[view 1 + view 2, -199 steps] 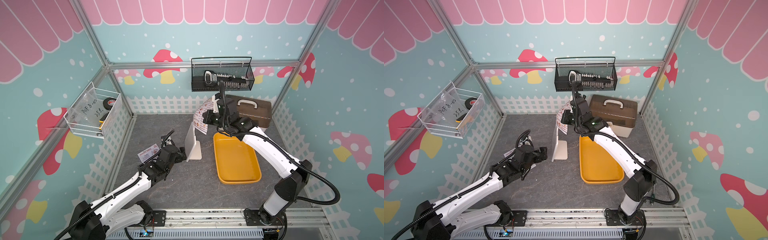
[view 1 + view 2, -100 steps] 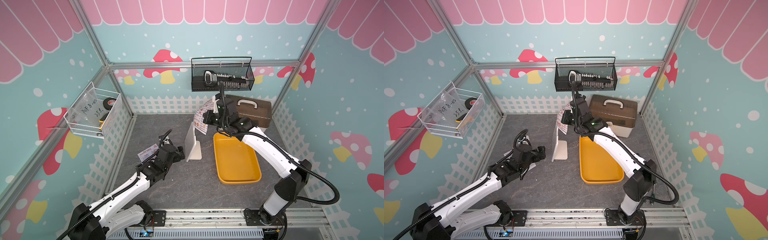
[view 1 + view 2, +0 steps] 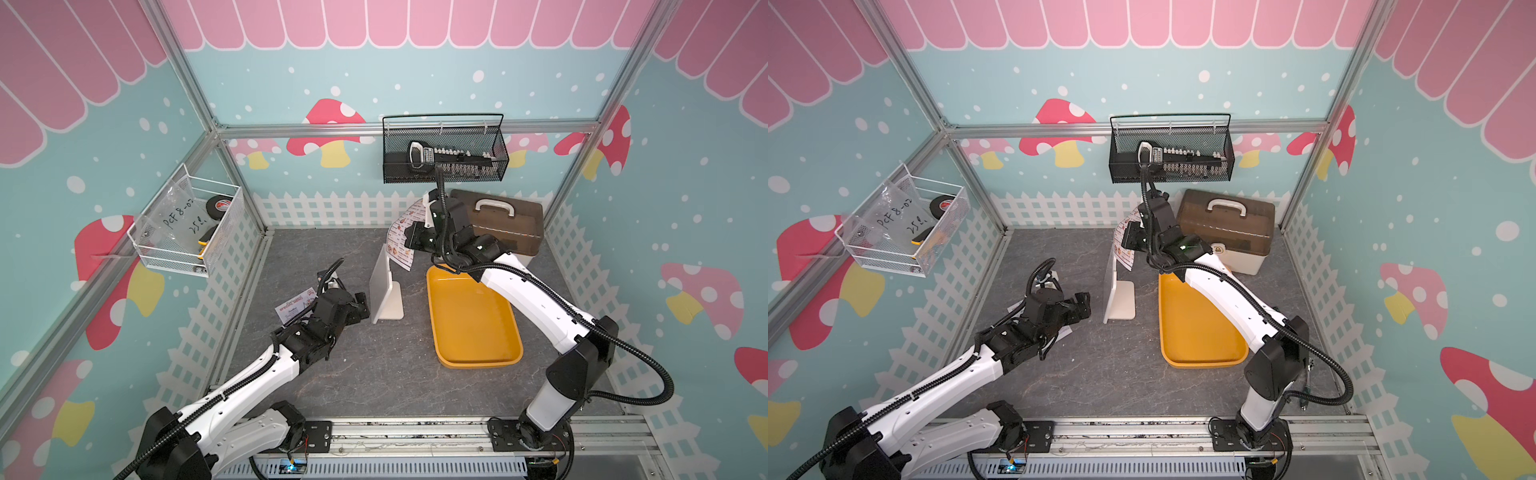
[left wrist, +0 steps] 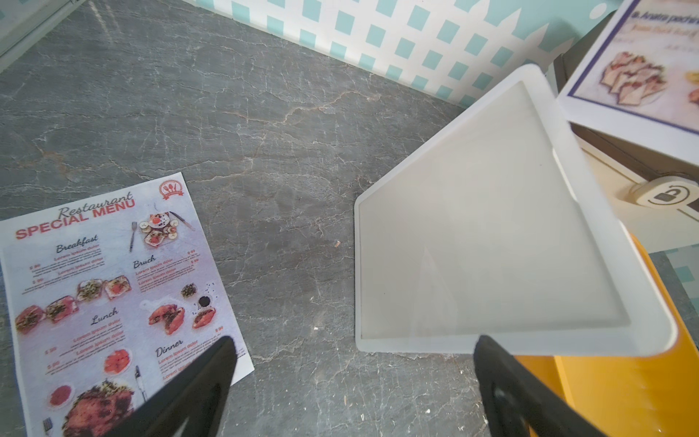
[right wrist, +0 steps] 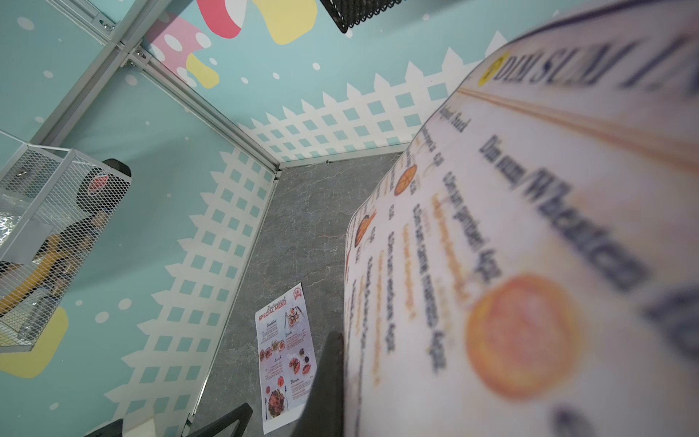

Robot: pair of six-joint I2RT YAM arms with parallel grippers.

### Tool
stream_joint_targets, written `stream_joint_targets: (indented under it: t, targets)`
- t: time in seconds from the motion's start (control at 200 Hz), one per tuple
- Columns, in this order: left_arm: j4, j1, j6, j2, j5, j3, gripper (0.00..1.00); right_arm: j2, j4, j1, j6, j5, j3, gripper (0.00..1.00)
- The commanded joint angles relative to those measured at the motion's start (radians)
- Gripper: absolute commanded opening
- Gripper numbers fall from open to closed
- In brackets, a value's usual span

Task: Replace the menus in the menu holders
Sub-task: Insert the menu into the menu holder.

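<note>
In a top view, the Dim Sum Inn menu [image 3: 398, 255] is gripped by the closed right pincer [image 3: 410, 241] above the white menu holder [image 3: 384, 286] at mid-frame. The left pincer [image 3: 362, 306] is spread wide and empty, just left of the holder. The Special Menu [image 3: 291, 308] is laid flat on the tabletop [image 3: 324, 257], left of centre.

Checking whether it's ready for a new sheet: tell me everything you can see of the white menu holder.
The menu holder is a white plastic stand: rounded corners, frosted clear front, flat foot. It stands slightly tilted on the grey floor beside the yellow tray, pocket apparently empty. The open left gripper faces it without touching; a menu hangs near its top.
</note>
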Motion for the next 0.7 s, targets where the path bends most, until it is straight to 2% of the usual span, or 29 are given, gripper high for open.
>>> stream_joint_targets:
  t: [0.0,0.5,0.695]
  targets:
    - [-0.023,0.007,0.006,-0.023,-0.01,-0.004,0.98,0.019,0.017,0.006,0.019,0.008,-0.014,0.0]
    - [-0.021,0.012,0.004,-0.014,-0.029,0.028,0.98,0.03,0.039,0.037,0.077,0.082,-0.037,0.0]
    - [0.0,0.016,0.013,0.013,-0.034,0.046,0.98,0.021,0.042,0.054,0.083,0.15,-0.046,0.0]
